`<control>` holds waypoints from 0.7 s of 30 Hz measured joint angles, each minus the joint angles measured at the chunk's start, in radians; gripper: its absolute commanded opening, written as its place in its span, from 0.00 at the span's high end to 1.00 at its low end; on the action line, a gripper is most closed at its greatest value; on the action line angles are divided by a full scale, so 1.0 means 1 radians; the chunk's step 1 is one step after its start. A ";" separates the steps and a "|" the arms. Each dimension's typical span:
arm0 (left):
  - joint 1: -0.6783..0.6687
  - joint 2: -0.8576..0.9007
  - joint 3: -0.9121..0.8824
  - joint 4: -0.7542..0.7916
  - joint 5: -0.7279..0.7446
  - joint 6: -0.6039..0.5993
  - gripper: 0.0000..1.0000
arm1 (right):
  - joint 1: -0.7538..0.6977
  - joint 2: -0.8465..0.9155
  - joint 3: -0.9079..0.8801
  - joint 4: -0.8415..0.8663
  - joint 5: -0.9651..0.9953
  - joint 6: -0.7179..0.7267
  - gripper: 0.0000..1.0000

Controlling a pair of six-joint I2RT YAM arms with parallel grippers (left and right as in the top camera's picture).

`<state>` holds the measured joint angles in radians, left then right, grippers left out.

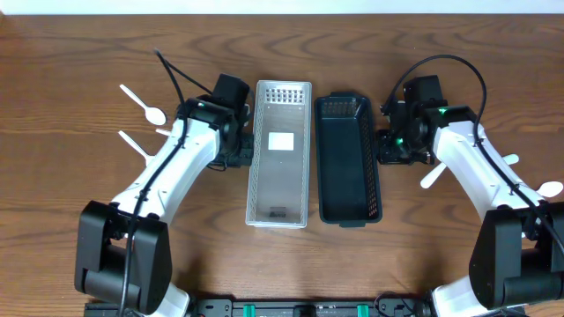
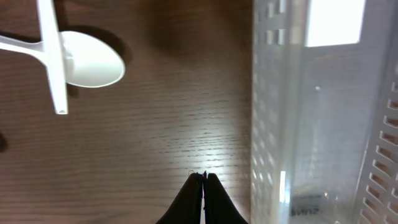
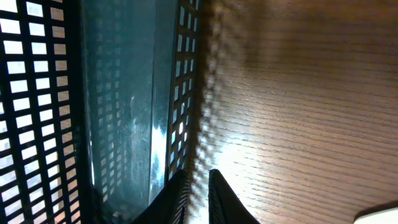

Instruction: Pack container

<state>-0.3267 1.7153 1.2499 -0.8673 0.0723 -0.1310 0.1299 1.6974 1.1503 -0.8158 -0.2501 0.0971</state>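
Table: wood grain, satin, some glare. White basket: milky semi-translucent plastic, smooth. Dark basket: glossy hard plastic lattice. Spoon, upper left: smooth white plastic. My left fingers: matt black

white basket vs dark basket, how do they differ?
The white basket is pale and translucent; the dark basket is blackish-green. The white basket has a white rectangular label on its floor; the dark basket shows none. Both are long, perforated, empty, lying side by side.
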 measured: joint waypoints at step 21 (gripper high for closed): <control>-0.060 0.000 0.000 -0.005 0.060 0.000 0.94 | 0.000 0.000 0.000 0.000 -0.044 0.000 0.85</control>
<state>-0.3866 1.7153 1.2499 -0.8722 0.1326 -0.1310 0.1299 1.6974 1.1503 -0.8158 -0.2939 0.0971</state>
